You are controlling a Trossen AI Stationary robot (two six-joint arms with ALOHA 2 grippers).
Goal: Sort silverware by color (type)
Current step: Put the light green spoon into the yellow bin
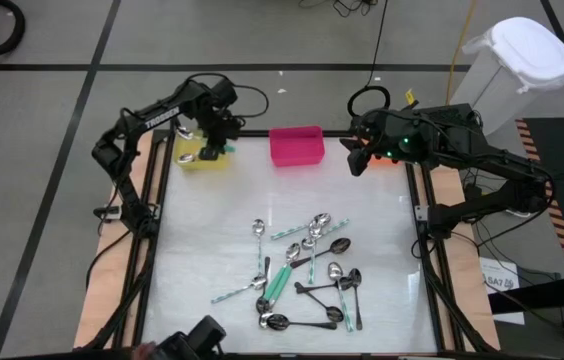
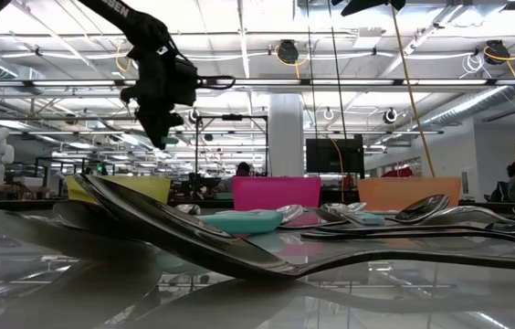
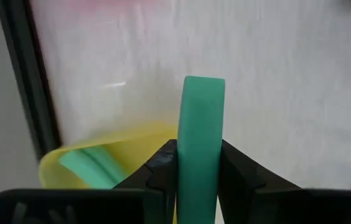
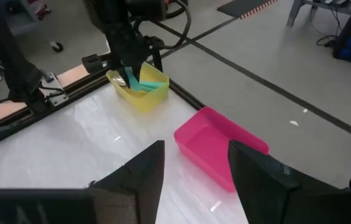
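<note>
My left gripper (image 1: 209, 142) hangs over the yellow bin (image 1: 200, 157) at the table's far left, shut on a teal-handled spoon (image 3: 201, 124). Another teal handle (image 3: 87, 165) lies inside that bin. The rest of the silverware (image 1: 307, 272), with teal, silver and dark spoons, lies in a loose pile on the white table at the near middle. My right gripper (image 4: 195, 168) stands open and raised at the far right, holding nothing. My left gripper pinches the spoon's flat teal handle (image 3: 200, 155) between its two fingers. The fingers come from above, pointing down, and the handle runs across them. Its rounded end (image 3: 203, 87) sticks out beside the fingertips above the yellow bin; the bowl end is hidden behind the fingers.
A pink bin (image 1: 296, 146) stands at the far middle. An orange bin (image 2: 408, 192) shows to the right of it in the low view. A black frame (image 1: 152, 230) borders the table. Bare white surface (image 1: 202, 240) lies between the bins and the pile.
</note>
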